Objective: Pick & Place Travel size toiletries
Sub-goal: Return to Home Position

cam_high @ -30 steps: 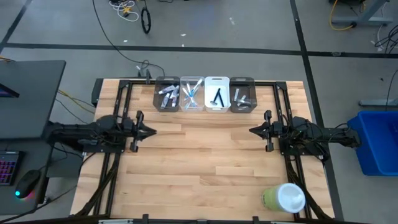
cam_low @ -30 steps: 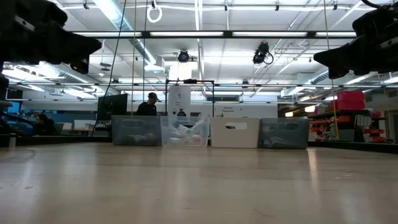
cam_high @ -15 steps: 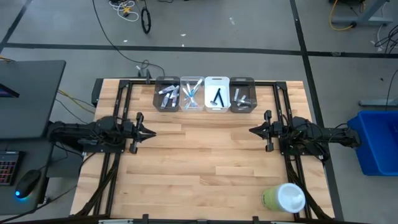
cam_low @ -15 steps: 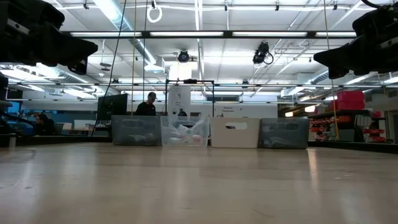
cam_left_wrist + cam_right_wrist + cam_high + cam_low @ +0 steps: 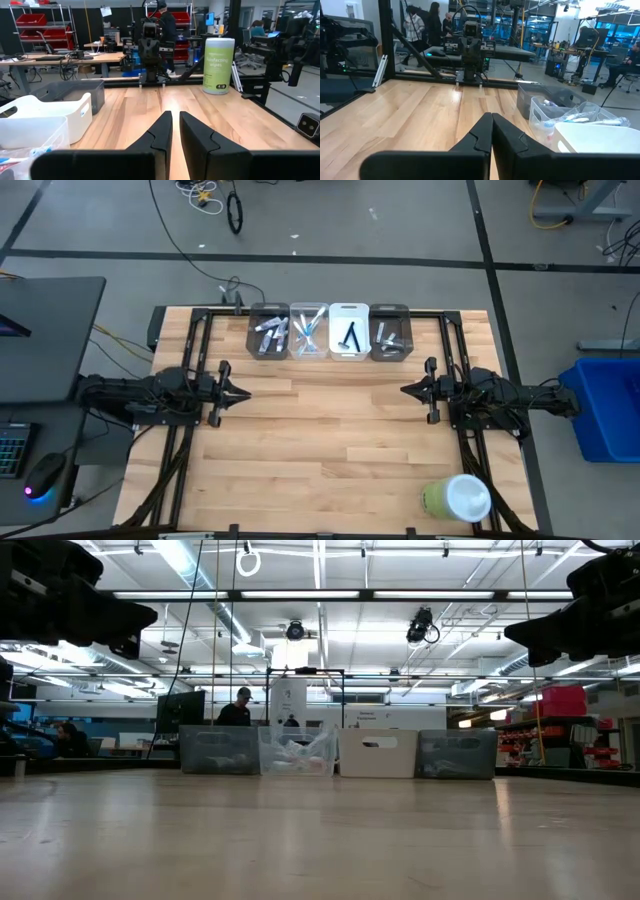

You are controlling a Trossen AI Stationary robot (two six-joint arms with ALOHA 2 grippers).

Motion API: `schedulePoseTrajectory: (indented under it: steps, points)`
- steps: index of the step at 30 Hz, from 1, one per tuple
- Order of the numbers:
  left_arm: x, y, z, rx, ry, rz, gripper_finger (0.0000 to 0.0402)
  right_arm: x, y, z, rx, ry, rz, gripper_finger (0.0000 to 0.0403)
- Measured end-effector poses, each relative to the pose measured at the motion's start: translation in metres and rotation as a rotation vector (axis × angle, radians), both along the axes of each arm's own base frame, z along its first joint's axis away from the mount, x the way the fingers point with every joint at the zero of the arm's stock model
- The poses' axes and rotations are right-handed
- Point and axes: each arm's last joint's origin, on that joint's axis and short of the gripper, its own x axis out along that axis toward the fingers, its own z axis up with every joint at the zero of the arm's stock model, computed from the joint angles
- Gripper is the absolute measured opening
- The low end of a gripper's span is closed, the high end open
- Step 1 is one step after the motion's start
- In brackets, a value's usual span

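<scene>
status: both arms parked, nothing held

left gripper (image 5: 243, 392) hovers over the left side of the table (image 5: 320, 450), fingers a thin slit apart, empty. right gripper (image 5: 405, 390) faces it from the right side, fingers pressed together, empty. i see the toiletries (image 5: 308, 333) lying in the four bins (image 5: 349, 310) along the far edge, well apart from both grippers.

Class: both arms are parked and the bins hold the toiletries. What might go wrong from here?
The wipes tub stands at a corner of the table, near the right arm; a swing there might knock it off. Toothbrushes lie high in the clear bin and might spill if bumped.
</scene>
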Motion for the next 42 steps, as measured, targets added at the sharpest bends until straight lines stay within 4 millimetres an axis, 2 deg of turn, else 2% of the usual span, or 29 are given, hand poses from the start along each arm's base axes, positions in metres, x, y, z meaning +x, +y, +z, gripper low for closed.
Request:
schedulePoseTrajectory:
  steps: [42]
  points:
    - [-0.0002,0.0001,0.0038,-0.001,-0.040,0.001,0.0042,0.0000,0.0000,0.0000,0.000,0.000,0.000,0.0013]
